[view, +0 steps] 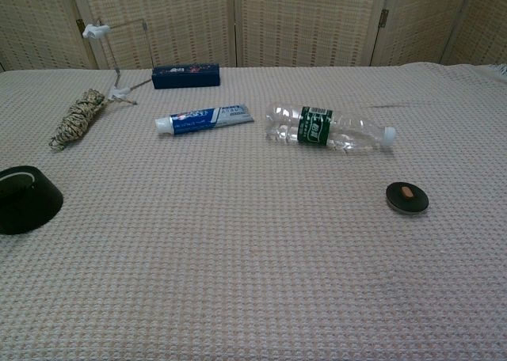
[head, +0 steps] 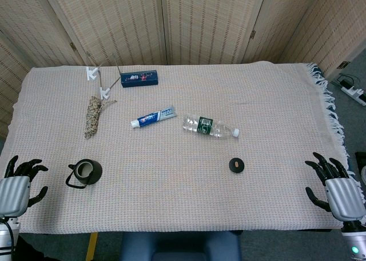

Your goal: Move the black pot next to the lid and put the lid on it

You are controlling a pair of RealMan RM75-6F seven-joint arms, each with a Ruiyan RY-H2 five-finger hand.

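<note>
Both hands, left [head: 17, 184] and right [head: 336, 186], spread empty, apart from pot [head: 86, 171] and lid [head: 237, 165].

Item count, table surface:
- Black pot [head: 87, 171]: one (open top, uncovered).
- Lid [head: 237, 165]: one.
- Clear water bottle [head: 210, 126]: one, lying flat.
- Toothpaste tube [head: 152, 118]: one.
- Dark blue box [head: 139, 78]: one.
- Rope bundle [head: 92, 116]: one.
- Wire stand with white clips [head: 100, 78]: one.
- Hands: two, left hand [head: 20, 181], right hand [head: 334, 185].
</note>
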